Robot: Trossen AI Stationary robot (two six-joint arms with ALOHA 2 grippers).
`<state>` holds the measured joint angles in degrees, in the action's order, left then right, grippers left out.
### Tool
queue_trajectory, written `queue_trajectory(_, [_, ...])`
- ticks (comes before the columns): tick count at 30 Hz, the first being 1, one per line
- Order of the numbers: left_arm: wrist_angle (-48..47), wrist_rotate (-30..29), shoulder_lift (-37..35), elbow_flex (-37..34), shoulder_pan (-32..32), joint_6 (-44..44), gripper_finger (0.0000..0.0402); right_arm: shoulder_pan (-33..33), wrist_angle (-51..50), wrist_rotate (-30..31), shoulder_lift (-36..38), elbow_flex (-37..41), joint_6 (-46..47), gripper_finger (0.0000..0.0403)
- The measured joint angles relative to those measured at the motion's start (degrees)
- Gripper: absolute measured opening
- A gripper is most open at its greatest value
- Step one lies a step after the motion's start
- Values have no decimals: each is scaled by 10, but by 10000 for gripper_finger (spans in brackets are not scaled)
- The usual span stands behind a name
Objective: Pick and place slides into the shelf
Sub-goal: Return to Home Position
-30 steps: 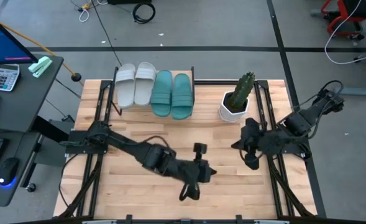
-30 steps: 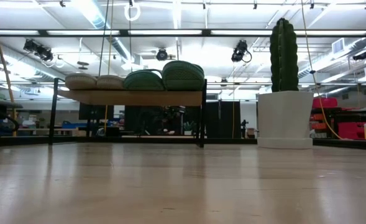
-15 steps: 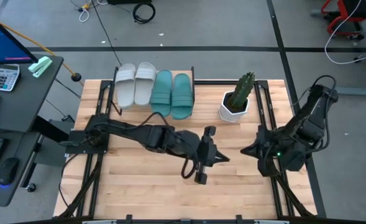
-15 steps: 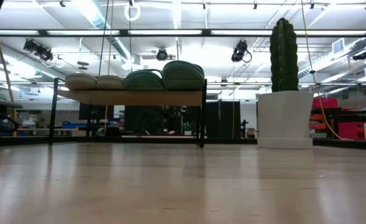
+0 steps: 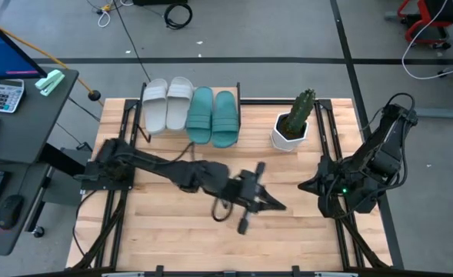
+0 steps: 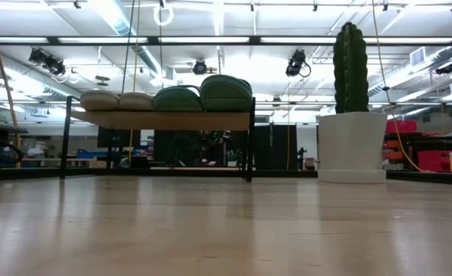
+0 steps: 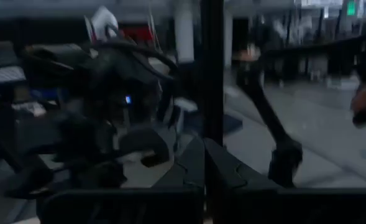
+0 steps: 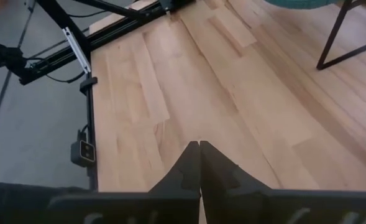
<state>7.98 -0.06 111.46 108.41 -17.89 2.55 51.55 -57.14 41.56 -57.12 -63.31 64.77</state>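
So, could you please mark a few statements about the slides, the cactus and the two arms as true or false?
1. Both grey-white slides and both teal slides lie on the shelf. True.
2. In the high view, the teal slides are left of the grey-white ones. False: they are to the right, nearer the potted cactus.
3. The potted cactus stands on the shelf. False: it stands on the table, beside the shelf.
4. The left arm reaches over the middle of the table, its jaws shut on nothing. True.
5. The right arm holds a slide. False: it is folded at the table's right edge, jaws shut and empty.
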Motion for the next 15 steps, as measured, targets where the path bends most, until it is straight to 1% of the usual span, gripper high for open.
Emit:
queue_trajectory(4, [149, -12, -68, -137, 5, -19, 3, 0, 0, 0, 0, 0, 11, 0])
queue_trajectory(7, [172, -62, -135, -237, 9, -5, 3, 0, 0, 0, 0, 0, 16, 0])
queue_trajectory(12, [188, -84, -254, -384, 16, 8, 2, -5, 11, 18, -1, 0, 21, 0])
queue_trajectory(15, [194, -111, -315, -470, 18, 8, 2, -15, 20, 19, -2, 0, 12, 0])
